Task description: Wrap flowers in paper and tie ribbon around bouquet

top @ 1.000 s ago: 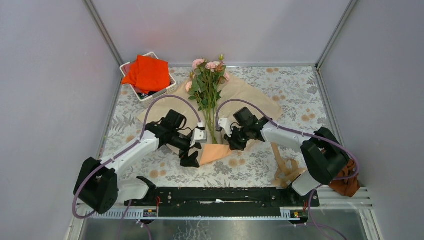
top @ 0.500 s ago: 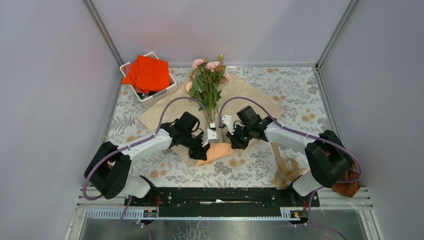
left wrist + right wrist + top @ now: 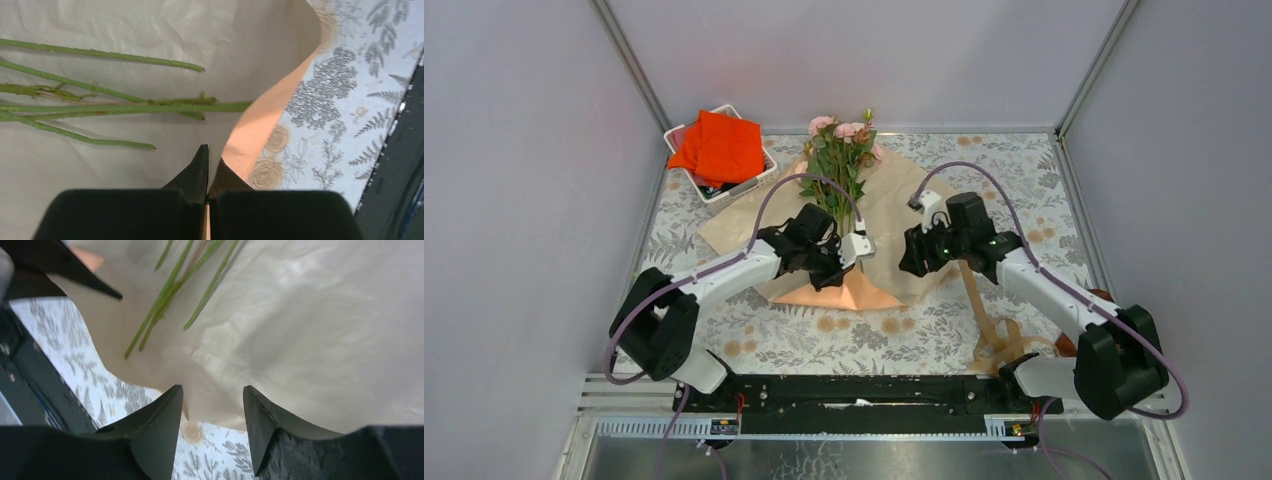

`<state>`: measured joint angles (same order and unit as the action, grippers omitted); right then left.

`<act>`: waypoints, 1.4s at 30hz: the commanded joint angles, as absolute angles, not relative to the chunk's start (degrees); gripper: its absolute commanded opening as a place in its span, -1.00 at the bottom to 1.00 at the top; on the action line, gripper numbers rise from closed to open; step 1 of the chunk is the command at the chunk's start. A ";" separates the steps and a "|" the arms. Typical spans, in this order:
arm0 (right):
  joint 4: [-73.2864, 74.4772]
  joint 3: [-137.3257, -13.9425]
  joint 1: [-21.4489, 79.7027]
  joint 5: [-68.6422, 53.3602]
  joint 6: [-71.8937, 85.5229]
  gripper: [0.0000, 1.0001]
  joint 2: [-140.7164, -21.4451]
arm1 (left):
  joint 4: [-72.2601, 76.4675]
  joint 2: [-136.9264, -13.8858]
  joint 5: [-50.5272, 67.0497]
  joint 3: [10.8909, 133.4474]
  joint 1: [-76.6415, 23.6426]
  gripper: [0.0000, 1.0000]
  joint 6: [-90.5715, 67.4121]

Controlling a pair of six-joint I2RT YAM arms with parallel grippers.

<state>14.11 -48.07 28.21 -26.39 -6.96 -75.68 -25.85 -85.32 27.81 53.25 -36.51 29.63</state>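
1. Firstly, we record the ribbon (image 3: 992, 325) lying loose on the patterned table (image 3: 1024, 180). It sits beside the near right edge of the paper (image 3: 899, 195), apart from both grippers.
2. At the paper's near edge, the left gripper (image 3: 208, 152) is clamped tight on that edge. The pinched margin is lifted and curls over, so its peach face shows.
3. Above the paper's right part, the right gripper (image 3: 212, 390) stands with jaws apart and nothing between them. It does not touch the sheet.
4. The paper itself lies spread, tan face up.
5. The flowers (image 3: 839, 150) lie along the paper's middle. Their bare stems point toward the pinched near edge, and the pink heads reach past the far edge.
6. Beyond the paper's far left corner, a white basket (image 3: 729, 196) holds an orange-red cloth (image 3: 719, 145).
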 commanded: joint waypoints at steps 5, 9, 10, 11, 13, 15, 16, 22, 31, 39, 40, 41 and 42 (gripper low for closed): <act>7.51 -50.08 24.95 -20.73 7.96 -0.06 -79.58 | -26.69 -90.52 19.77 61.35 -36.50 -1.00 29.20; 7.99 -53.57 24.79 -23.19 10.60 -0.16 -88.34 | -27.06 -92.23 18.88 62.61 -36.15 -1.00 29.06; 8.57 -54.48 24.79 -23.81 11.12 -0.20 -90.92 | -27.07 -92.59 18.56 62.83 -35.90 -1.00 28.87; 9.27 -55.31 24.77 -24.44 11.62 -0.23 -93.15 | -27.07 -92.92 17.90 63.11 -35.68 -1.00 28.44; 9.70 -55.89 24.72 -24.80 12.27 -0.30 -96.96 | -27.07 -93.59 17.49 63.63 -34.92 -1.00 27.83; 10.00 -55.66 24.57 -22.85 12.74 -0.36 -99.31 | -27.07 -94.44 17.47 63.83 -33.92 -1.00 27.25; 10.43 -55.45 24.34 -21.70 12.86 -0.38 -100.14 | -27.07 -94.91 17.36 63.88 -33.40 -1.00 26.93; 11.28 -53.10 23.03 -19.28 12.48 -0.37 -100.22 | -25.98 -98.76 18.20 64.53 -29.59 -1.00 24.48; 11.01 -53.49 23.12 -29.82 4.80 -0.03 -90.19 | -25.66 -102.01 19.95 64.56 -28.84 -1.00 24.08; -6.30 -48.57 23.45 -44.26 12.08 0.43 -87.57 | -25.40 -102.06 20.67 64.58 -28.61 -1.00 23.88; -6.59 -48.57 23.93 -44.19 12.58 0.45 -88.35 | -25.40 -102.11 20.69 64.55 -28.65 -1.00 23.87; -6.48 -48.65 24.50 -43.37 12.60 0.46 -89.45 | -25.40 -102.13 20.77 64.54 -28.65 -1.00 23.81; -6.36 -48.69 25.18 -42.60 12.50 0.46 -90.02 | -25.38 -102.05 20.84 64.49 -28.65 -1.00 23.81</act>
